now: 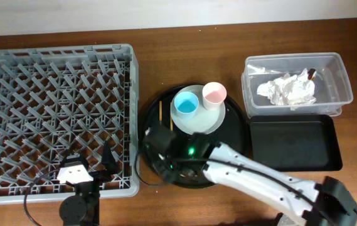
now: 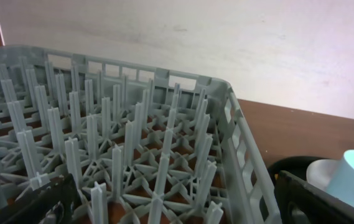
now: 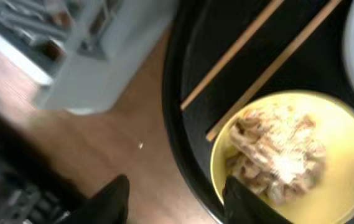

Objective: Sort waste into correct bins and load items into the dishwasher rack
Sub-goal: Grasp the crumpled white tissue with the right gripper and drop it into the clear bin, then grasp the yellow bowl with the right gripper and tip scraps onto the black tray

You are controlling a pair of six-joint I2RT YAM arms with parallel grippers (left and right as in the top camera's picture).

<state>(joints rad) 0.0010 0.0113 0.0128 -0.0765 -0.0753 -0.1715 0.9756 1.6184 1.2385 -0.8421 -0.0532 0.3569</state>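
The grey dishwasher rack fills the left and holds nothing; it also shows in the left wrist view. My left gripper hovers open over its front right corner. On the round black tray lie a pale plate bearing a light-blue cup and a pink cup, and two chopsticks. My right gripper is open, with its fingers still well above the yellow bowl of beige food scraps. My arm hides the bowl in the overhead view.
The clear tub at the right holds the white tissue wad and a small brown bit. The shallow black tray lies just in front of it. My right arm crosses the table's front right.
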